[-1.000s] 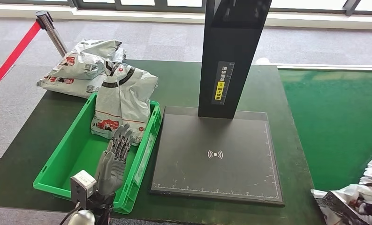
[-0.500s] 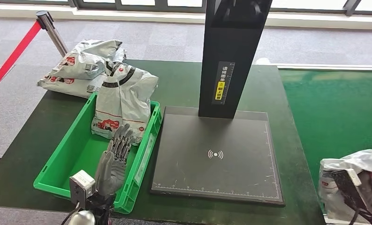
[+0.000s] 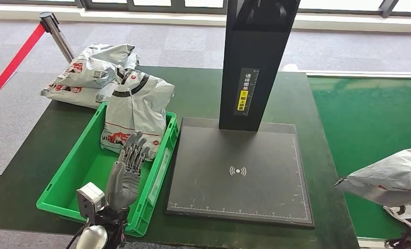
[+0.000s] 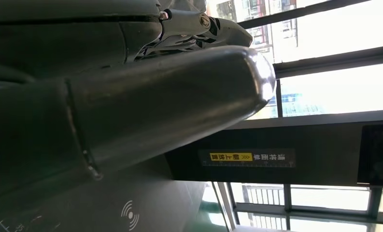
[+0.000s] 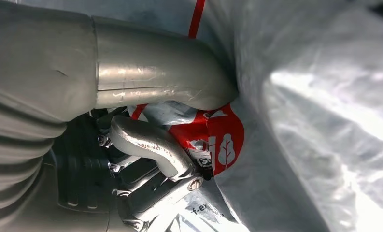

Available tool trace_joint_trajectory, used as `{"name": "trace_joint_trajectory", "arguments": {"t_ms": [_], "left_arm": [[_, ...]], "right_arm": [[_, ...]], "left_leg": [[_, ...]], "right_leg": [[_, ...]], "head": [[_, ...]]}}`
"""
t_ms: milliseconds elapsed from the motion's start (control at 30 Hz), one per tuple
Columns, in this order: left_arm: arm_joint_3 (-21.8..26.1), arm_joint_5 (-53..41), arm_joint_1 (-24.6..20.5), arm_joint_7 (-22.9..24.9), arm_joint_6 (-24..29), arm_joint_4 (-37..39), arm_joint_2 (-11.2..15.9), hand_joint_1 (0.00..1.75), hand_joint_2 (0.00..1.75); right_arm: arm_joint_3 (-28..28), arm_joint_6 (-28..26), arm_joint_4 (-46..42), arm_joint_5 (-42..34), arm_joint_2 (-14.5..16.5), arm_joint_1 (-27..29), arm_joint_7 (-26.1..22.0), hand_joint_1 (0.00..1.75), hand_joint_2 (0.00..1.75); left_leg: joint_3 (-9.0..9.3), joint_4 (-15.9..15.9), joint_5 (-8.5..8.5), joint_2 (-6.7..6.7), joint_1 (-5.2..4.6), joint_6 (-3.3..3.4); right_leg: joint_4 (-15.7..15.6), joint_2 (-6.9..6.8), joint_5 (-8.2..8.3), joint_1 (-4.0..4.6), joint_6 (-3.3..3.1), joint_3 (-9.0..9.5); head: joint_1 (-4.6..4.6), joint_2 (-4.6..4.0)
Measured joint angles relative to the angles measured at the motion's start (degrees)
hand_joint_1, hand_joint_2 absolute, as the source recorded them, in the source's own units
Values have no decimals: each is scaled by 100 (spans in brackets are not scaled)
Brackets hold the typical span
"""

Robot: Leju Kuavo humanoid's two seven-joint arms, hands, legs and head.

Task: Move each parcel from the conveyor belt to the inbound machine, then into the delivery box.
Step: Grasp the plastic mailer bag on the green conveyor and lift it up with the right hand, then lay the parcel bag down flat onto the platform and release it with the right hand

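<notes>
1. We see a grey poly-mailer parcel (image 3: 392, 179) at the lower right of the head view, raised over the green conveyor belt (image 3: 369, 124), beside the table's right edge.
2. Right hand (image 5: 146, 140) grips it: in the right wrist view the thumb (image 5: 155, 82) presses into the bag next to a red logo, w/ fingers (image 5: 150, 145) curled against the plastic from the other side.
3. Left hand (image 3: 126, 171) hangs over the near end of the green delivery box (image 3: 73, 202), fingers straight, slightly apart, holding nothing.
4. Inside that box, at the far end, a parcel (image 3: 136, 111) w/ red and black print leans upright, its top above the rim.
5. Btwn box and belt lies the inbound machine: a flat black scan plate (image 3: 239, 171) w/ a white wireless mark, and a black post (image 3: 255, 62) w/ a yellow-and-white label rising from its far edge.
6. All sits on a dark green table (image 3: 203, 93). More grey parcels (image 3: 89, 72) are piled at its far left corner.
7. Room: grey carpet (image 3: 182, 44), a red barrier strap on a metal post (image 3: 55, 33) far left, window frames along the far wall.
</notes>
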Motion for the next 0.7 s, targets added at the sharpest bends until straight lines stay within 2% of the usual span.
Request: {"name": "trace_joint_trajectory", "arguments": {"t_ms": [100, 200, 300, 400, 500, 700], "left_arm": [[-1, 104, -42, -143, -4, 65, -1, 0, 0], [-4, 163, -108, -246, -1, 143, -6, 0, 0], [-9, 193, -145, -275, 57, 192, -14, 0, 0], [-26, 177, -150, -245, 138, 176, -17, 0, 0], [-35, 150, -98, -219, 158, 124, -15, 0, 0], [-35, 142, 19, -216, 167, 75, -4, 0, 0]], "right_arm": [[322, 140, -163, -514, 0, -43, -501, 175, 175], [777, 297, -296, -644, -7, -168, -673, 175, 175], [1326, 687, -252, -641, -19, -563, -404, 175, 175], [2242, 1277, 351, -648, -25, -1181, 82, 175, 175], [2975, 1349, 1003, -725, -22, -1372, 139, 175, 175], [3394, 1340, 1392, -915, -51, -1374, 171, 175, 175]], "left_leg": [[-2, 0, 0, 4, 1, -1], [-12, -1, 1, 12, 1, -1], [-48, -5, 1, 22, 1, -4], [-4, -4, 3, 62, 8, -13], [9, 1, 24, 17, 11, -17], [-13, -2, 28, -25, 14, -26]], "right_leg": [[2, 5, 1, 0, -1, -1], [4, 14, 2, 0, -3, -1], [9, 20, 4, 1, -6, -1], [9, 53, 16, 8, -20, -6], [11, 15, 24, 11, -24, -8], [13, -22, 16, 15, -34, -16]], "head": [[-1, 0], [-1, 0], [1, 0], [1, 0], [0, 0], [-1, 0]]}}
